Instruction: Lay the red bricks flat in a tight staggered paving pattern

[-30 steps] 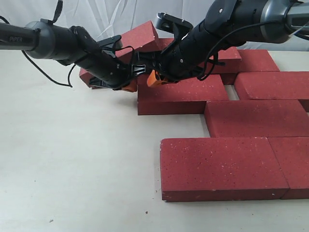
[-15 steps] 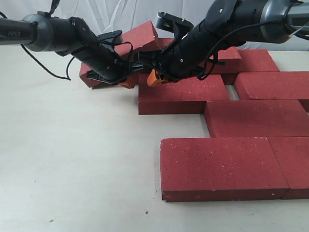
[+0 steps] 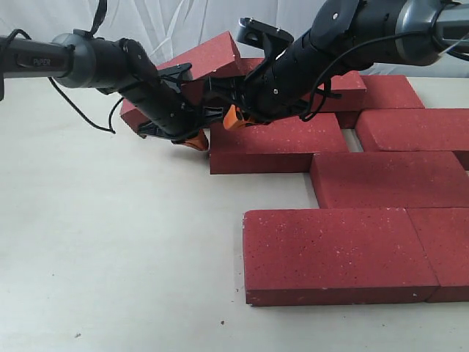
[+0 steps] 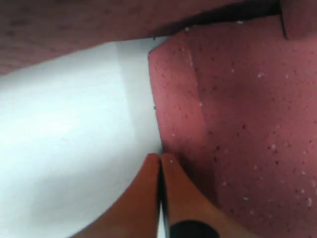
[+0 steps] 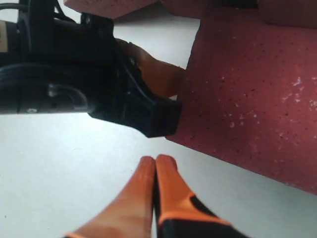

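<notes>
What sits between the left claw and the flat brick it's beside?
Nothing; the left wrist view shows the shut left claw tight against that red brick, no gap.

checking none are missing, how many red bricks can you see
9 red bricks: two across the front, one mid-right, one in the centre, one far right, two back right, one tilted at the back, one under the left arm. The arms may hide more.

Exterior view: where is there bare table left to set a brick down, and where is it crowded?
The widest bare table lies left of the nearest brick, in front of the left gripper. A small notch opens between that brick and the middle brick. The back is crowded: the right gripper, the left gripper and a tilted brick bunch together.
</notes>
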`<state>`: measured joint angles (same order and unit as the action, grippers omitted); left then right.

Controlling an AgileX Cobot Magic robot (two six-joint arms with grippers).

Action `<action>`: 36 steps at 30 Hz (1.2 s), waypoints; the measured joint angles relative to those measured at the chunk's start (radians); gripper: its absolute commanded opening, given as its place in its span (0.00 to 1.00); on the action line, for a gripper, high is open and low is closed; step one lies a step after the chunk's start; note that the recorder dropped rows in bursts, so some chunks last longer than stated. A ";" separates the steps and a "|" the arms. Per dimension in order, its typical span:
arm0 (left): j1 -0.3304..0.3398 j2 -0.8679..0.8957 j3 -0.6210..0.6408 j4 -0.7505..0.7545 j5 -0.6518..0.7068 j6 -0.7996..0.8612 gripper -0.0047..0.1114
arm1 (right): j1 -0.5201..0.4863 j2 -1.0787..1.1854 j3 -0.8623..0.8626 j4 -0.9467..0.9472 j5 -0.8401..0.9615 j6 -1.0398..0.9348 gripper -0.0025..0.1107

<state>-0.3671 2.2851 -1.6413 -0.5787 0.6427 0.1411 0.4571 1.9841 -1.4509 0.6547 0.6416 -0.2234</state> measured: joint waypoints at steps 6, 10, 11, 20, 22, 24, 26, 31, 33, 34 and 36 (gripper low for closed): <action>-0.021 0.005 0.000 -0.027 -0.028 0.000 0.04 | 0.000 0.000 0.000 0.000 -0.002 0.000 0.02; -0.027 0.018 0.000 -0.085 -0.033 0.020 0.04 | 0.000 0.000 0.000 0.000 -0.004 0.000 0.02; -0.028 0.024 0.000 -0.105 -0.033 0.032 0.04 | 0.000 0.000 0.000 0.000 -0.004 0.000 0.02; -0.030 0.045 -0.002 -0.235 -0.040 0.097 0.04 | 0.000 0.000 0.000 0.000 -0.004 0.000 0.02; -0.030 0.045 -0.002 -0.248 -0.046 0.102 0.04 | 0.000 0.000 0.000 0.000 -0.004 0.000 0.02; -0.030 0.045 -0.002 -0.262 -0.048 0.115 0.04 | 0.000 0.000 0.000 0.000 -0.004 0.000 0.02; -0.032 0.045 -0.002 -0.275 -0.052 0.125 0.04 | 0.000 0.000 0.000 0.000 -0.004 0.000 0.02; -0.050 0.051 -0.002 -0.280 -0.081 0.132 0.04 | 0.000 0.000 0.000 0.000 -0.006 0.000 0.02; -0.057 0.051 -0.002 -0.280 -0.092 0.132 0.04 | 0.000 0.000 0.000 0.000 -0.006 0.000 0.02; -0.059 0.051 -0.002 -0.280 -0.094 0.132 0.04 | 0.000 0.000 0.000 0.000 -0.008 0.000 0.02; -0.063 0.053 -0.002 -0.280 -0.102 0.132 0.04 | 0.000 0.000 0.000 0.000 -0.008 0.000 0.02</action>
<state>-0.4301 2.3383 -1.6437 -0.8589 0.5405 0.2731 0.4571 1.9841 -1.4509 0.6547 0.6341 -0.2234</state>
